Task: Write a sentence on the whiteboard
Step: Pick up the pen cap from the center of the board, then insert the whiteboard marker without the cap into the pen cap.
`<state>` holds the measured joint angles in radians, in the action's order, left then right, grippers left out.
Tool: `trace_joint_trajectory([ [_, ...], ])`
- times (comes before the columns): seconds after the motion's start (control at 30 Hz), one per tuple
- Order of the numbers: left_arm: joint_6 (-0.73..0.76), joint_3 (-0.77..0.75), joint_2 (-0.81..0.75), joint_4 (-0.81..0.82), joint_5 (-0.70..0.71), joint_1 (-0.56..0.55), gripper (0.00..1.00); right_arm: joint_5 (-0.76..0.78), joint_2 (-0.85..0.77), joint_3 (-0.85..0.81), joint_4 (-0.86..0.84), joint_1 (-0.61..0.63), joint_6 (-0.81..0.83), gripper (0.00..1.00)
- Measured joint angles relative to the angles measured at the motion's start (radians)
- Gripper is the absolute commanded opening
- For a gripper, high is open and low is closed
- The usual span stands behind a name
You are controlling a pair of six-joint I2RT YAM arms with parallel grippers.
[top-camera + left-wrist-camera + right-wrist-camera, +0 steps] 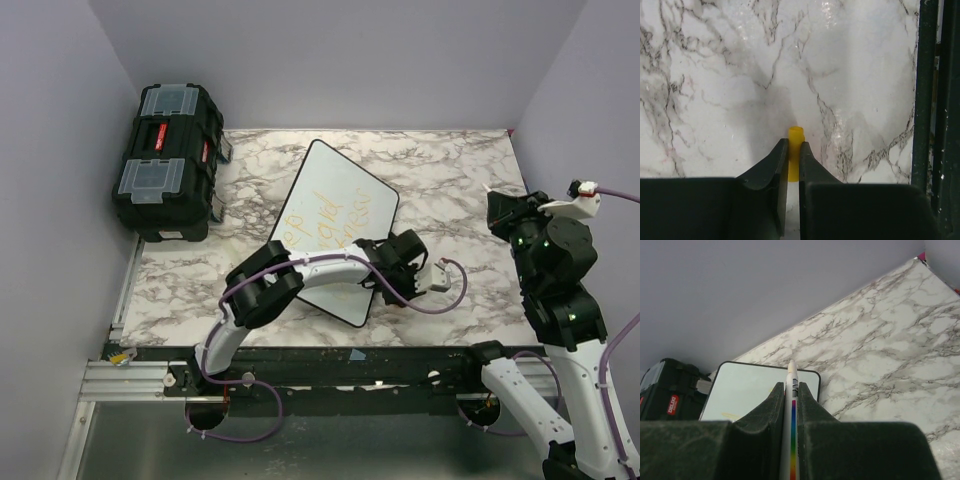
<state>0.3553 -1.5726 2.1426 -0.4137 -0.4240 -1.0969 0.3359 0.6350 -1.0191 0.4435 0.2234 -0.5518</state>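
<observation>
Black toolbox (168,160) sits far left on the marble table (450,180); beside it the whiteboard (330,180) lies skewed mid-table, the faint yellow sentence (335,215) across it. The left gripper (792,147), at the board's near right corner, pinches a stubby yellow cylinder (796,135); the right gripper (791,390), raised far right, clamps a white rainbow-striped marker (792,375).

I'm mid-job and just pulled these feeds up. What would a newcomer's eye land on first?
The whiteboard lies skewed mid-table and carries a faint yellow-orange sentence in about three lines. The left gripper, near the board's near right corner, is shut on a small yellow piece over the marble table. The right gripper, raised at the right, is shut on a white pen with a rainbow stripe.
</observation>
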Motion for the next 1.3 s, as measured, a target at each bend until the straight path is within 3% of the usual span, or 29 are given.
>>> trace_joint_trajectory([
  [0.5,-0.049,0.131,-0.313,0.126,-0.111,0.149,0.0,-0.13,-0.018,-0.014,0.095,0.0,-0.006,0.01],
  [1.03,-0.053,0.195,-0.481,0.202,-0.233,0.282,0.0,-0.638,0.119,-0.057,0.15,0.0,0.004,0.01],
  [1.3,-0.092,0.305,-0.574,0.297,-0.27,0.315,0.0,-0.815,0.171,-0.013,0.152,0.0,0.017,0.01],
])
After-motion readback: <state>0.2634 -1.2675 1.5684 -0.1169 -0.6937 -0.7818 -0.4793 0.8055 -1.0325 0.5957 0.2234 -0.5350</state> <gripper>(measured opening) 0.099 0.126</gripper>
